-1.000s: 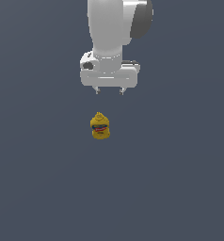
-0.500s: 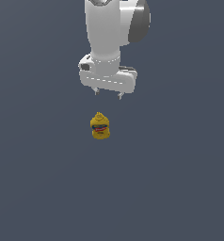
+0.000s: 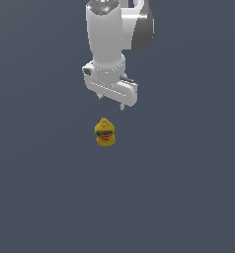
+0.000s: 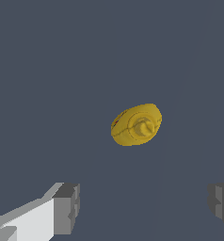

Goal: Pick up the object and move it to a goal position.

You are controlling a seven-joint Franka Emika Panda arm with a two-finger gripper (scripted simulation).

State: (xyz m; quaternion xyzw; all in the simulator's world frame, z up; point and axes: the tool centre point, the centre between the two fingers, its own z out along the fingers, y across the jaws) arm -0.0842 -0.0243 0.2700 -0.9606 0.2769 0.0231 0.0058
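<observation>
The small yellow squat bottle (image 3: 105, 132) stands upright on the dark grey floor, its pointed cap up and its red-and-blue label band facing the exterior camera. The white gripper (image 3: 112, 102) hangs above and behind it, apart from it, turned at an angle. Its two fingers are spread wide and hold nothing. In the wrist view the bottle (image 4: 136, 124) shows from above, cap in the middle, beyond the gap between the two grey fingertips (image 4: 67, 208). The gripper (image 4: 144, 204) is open there too.
A flat dark grey floor (image 3: 188, 197) fills both views. The white arm (image 3: 112, 34) rises above the gripper at the top of the exterior view. No goal marker shows.
The gripper has twisted about its vertical axis and shifted slightly toward the exterior view's left. The bottle has not moved.
</observation>
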